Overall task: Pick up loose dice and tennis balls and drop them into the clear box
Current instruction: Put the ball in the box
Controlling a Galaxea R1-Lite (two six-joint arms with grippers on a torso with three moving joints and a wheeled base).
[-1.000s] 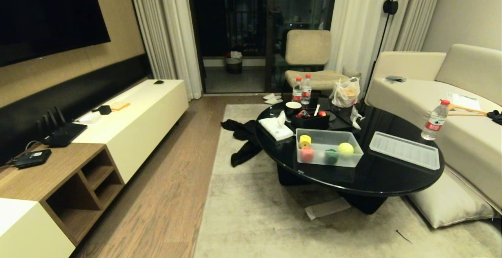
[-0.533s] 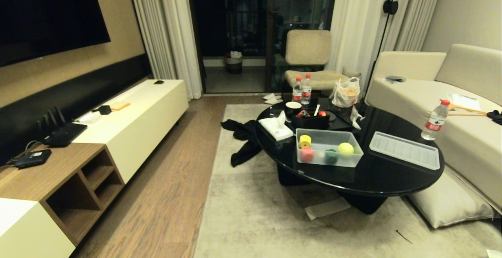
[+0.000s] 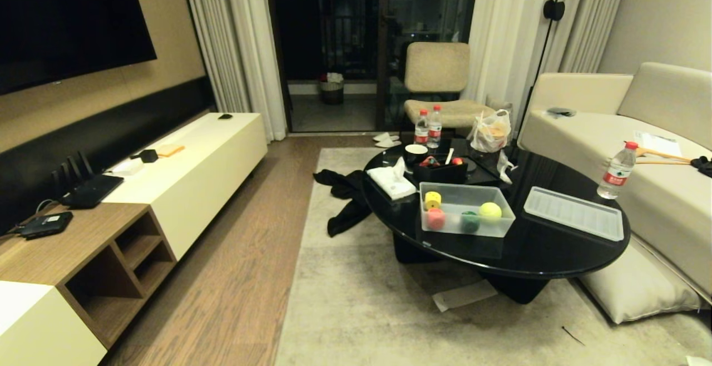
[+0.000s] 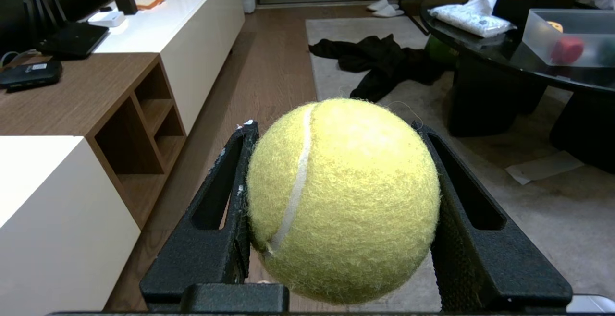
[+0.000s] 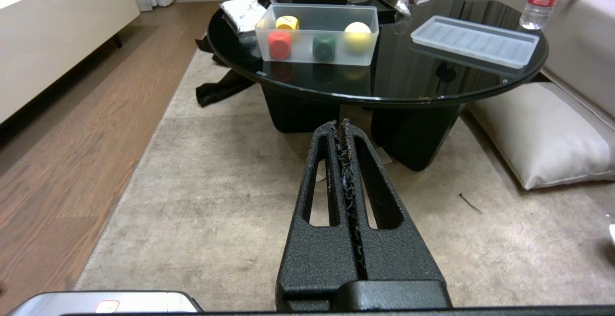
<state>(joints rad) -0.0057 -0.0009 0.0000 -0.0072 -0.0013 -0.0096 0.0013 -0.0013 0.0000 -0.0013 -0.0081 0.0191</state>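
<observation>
Both fingers (image 4: 461,220) clamp tennis ball (image 4: 343,200).

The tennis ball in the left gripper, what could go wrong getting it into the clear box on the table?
The tennis ball sits between just two narrow fingers of the left gripper, so it might roll out on the way.

The clear box already holds three dice and a ball; a dropped ball may bounce off them.

Black clothing lies by the table and could snag the base.

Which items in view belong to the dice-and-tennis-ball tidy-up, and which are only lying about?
Job: tennis ball gripped in the left gripper; clear box on the table, another ball inside; its lid.

Lying about: tissue pack, black organiser, water bottle, dark clothing.
</observation>
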